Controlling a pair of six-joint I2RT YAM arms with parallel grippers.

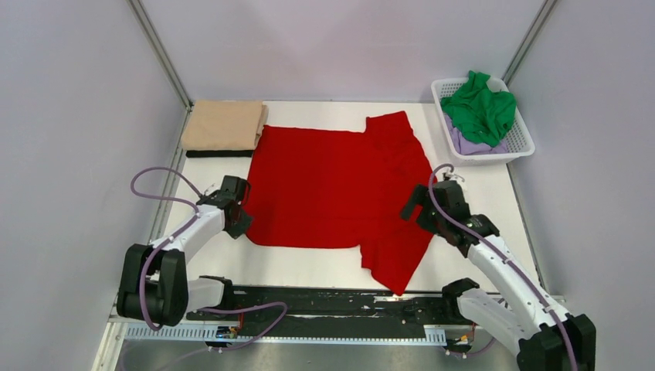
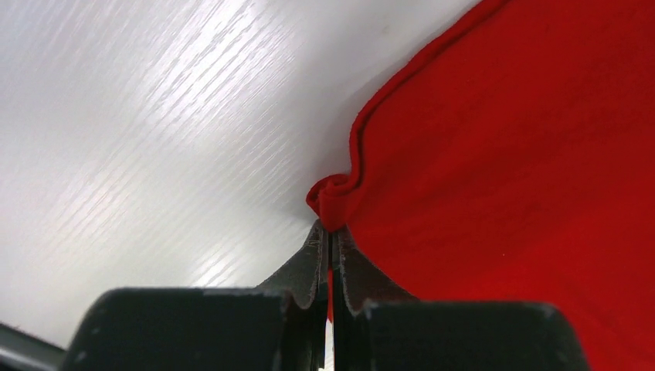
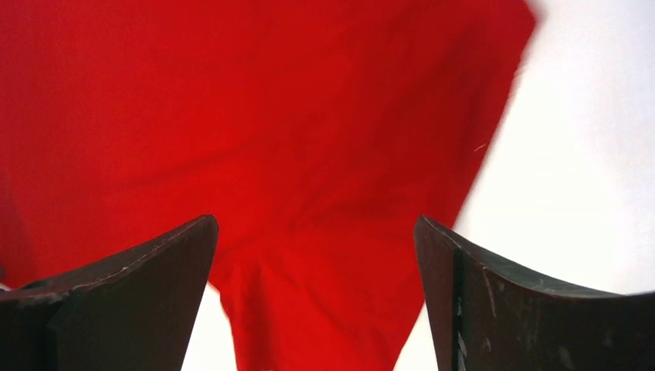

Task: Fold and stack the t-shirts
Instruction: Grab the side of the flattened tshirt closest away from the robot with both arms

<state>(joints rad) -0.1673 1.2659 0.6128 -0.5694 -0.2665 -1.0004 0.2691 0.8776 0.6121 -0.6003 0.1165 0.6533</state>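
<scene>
A bright red t-shirt point(image 1: 340, 189) lies spread flat in the middle of the table, sleeves toward the right. My left gripper point(image 1: 241, 220) sits at its near left corner, shut on the hem, which bunches at the fingertips point(image 2: 330, 229) in the left wrist view. The red cloth point(image 2: 525, 170) fills the right of that view. My right gripper point(image 1: 417, 209) hovers over the shirt's right side, open, its two dark fingers point(image 3: 131, 270) wide apart above the red cloth point(image 3: 293, 154). A folded tan-beige t-shirt point(image 1: 224, 125) lies at the back left. Green point(image 1: 480, 108) and pale lilac point(image 1: 465, 143) t-shirts lie crumpled in the basket.
A white lattice basket point(image 1: 522, 143) stands at the back right corner. Under the tan shirt a dark strip point(image 1: 220, 153) shows. White enclosure walls ring the table, and a black rail point(image 1: 332, 305) with the arm bases runs along the near edge.
</scene>
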